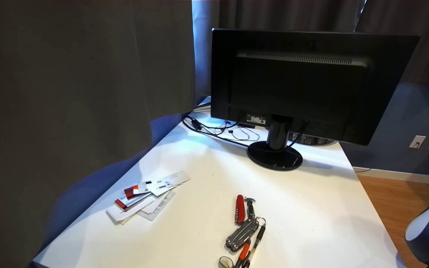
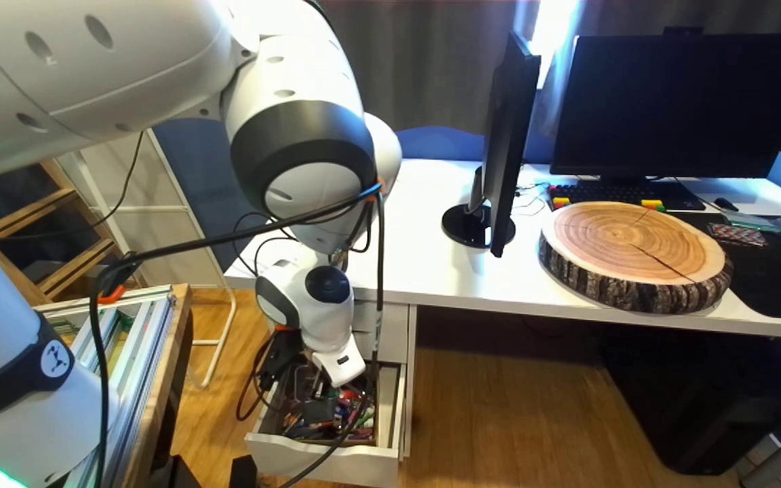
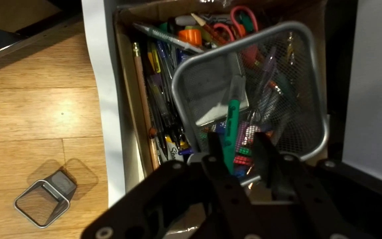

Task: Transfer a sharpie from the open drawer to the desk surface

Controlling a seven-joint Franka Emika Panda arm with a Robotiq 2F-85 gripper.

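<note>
A: Layout, big first?
B: White bench point(image 1: 304, 208) carrying a black monitor point(image 1: 296, 89). Drawer point(image 2: 363, 468) is pulled out below it, cluttered inside.
A: And the hand point(image 3: 238, 138)?
B: Over the drawer, fingers spread, gap plain in the wrist view.
A: Past the fingertips?
B: Mesh holder point(image 3: 207, 78), grey rim, turned at an angle to the drawer walls.
A: And the sharpie point(image 3: 232, 122)?
B: In the drawer, at the mesh holder. Inside it or lying across, can't tell.
A: Axis?
B: Near vertical in the wrist view, top leaning slightly right. Translucent grey end points up, away from the hand; green end points down, showing in the gap between the fingertips.
A: Contact?
B: Can't tell, bottom tip's too dark.
</note>
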